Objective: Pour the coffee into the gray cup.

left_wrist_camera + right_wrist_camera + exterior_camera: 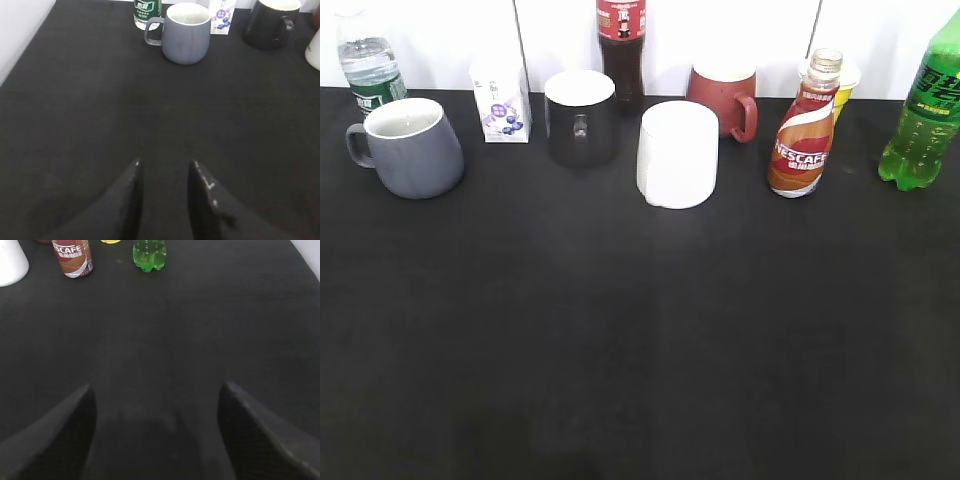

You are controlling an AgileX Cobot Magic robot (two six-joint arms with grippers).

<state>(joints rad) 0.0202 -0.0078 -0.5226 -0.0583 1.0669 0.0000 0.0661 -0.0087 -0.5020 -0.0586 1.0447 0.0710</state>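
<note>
Currently: my right gripper [155,435] spread wide, empty; my left gripper [165,192] slightly parted, empty. Coffee [805,130] upright, far right, uncapped; gray cup [410,145] far left, well apart. Advice: grasp bottle mid-body, keep vertical in transit.

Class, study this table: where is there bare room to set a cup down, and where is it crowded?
Free: the broad black table in front of the row, from gray cup across to coffee. Crowded: the back row, where the dark mug, white mug and red mug bunch together.
</note>
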